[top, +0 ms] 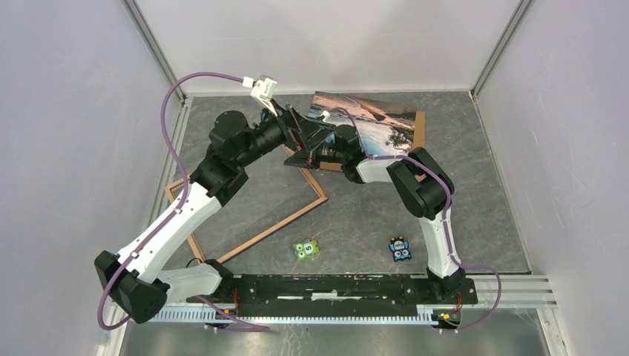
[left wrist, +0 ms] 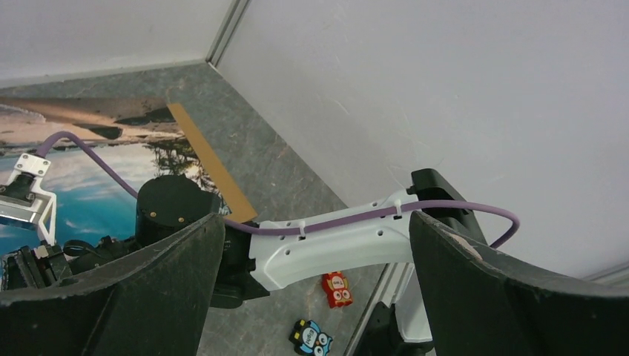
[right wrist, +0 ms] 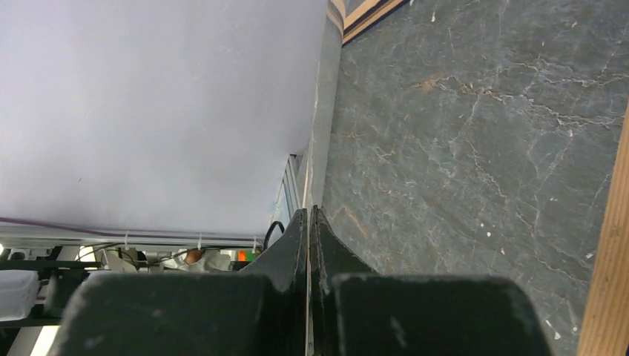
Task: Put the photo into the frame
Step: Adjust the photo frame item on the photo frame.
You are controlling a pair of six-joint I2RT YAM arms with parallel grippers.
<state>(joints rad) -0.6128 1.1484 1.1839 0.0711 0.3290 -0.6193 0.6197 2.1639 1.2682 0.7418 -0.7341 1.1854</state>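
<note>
Top view: high, behind the arm bases, looking down on the whole table (top: 356, 215). Left wrist view: close, raised, faces the far right corner across the photo (left wrist: 81, 193). Right wrist view: low, rolled sideways, faces the table's left edge. Top and left wrist views share the photo and the blue owl toy (top: 400, 249).

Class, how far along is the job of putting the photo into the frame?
Done: the right gripper is shut on nothing, pointing away from the photo. In hand: the open left gripper hovers beside it. Left: the frame lies empty, wood side up; the photo is not yet in it.
</note>
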